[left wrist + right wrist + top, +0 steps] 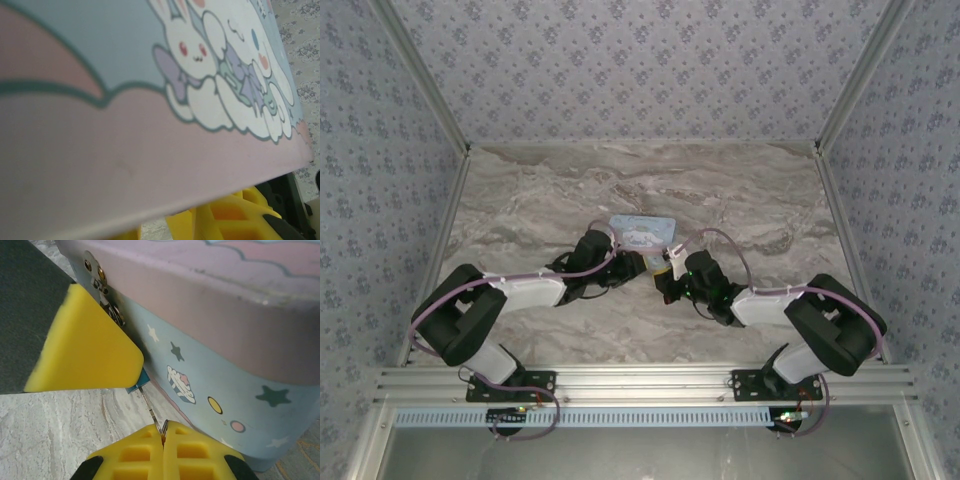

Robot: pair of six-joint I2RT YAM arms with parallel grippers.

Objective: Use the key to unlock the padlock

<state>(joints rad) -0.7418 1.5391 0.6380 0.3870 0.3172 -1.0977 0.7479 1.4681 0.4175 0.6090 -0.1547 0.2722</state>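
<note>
Diagonally, key [150, 410] pinched in right gripper [163, 430], tip toward padlock [136, 386]

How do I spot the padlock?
Find the pastel cartoon tin on the table. Below its metal latch, a tiny teal-blue padlock peeks from under a yellow pad. Unlike the pale tin, it's deep teal, met by a thin key.

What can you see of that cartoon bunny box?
The tin is a rectangular box, seemingly printed metal: pastel-blue walls with stars, dots and a cupcake, a pink-banded lid showing white bunnies. Lid shut, a small metal hasp on its side. It sits on the marble table. A yellow claw finger stands beside the hasp; contact unclear.
</note>
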